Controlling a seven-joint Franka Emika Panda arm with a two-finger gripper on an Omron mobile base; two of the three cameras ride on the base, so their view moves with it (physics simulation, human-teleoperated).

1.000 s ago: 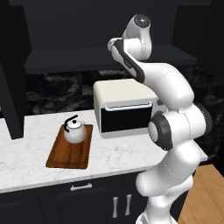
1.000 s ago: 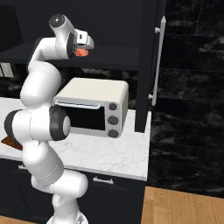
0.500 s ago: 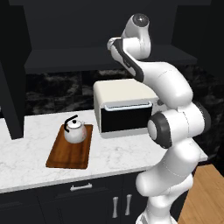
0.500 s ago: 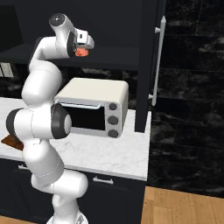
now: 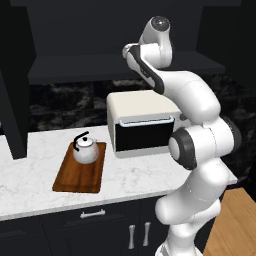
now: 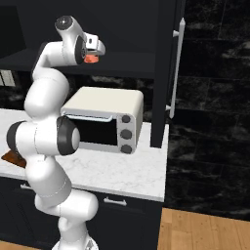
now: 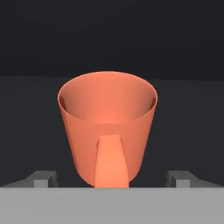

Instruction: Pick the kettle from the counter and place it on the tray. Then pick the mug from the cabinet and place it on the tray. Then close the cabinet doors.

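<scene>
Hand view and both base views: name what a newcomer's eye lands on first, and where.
The orange mug looms large in the hand view, upright on the dark cabinet shelf, handle toward the camera, between the open fingers. On the left base view, the kettle sits on the brown tray beside the toaster oven on the counter.

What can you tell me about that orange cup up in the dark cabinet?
The mug is plain salmon-orange, smooth and glossy-looking, wider at its open rim than lower down. It stands upright and empty on the cabinet's dark shelf, its handle facing the camera. The gripper is open, one fingertip on each side, neither visibly touching it.
</scene>
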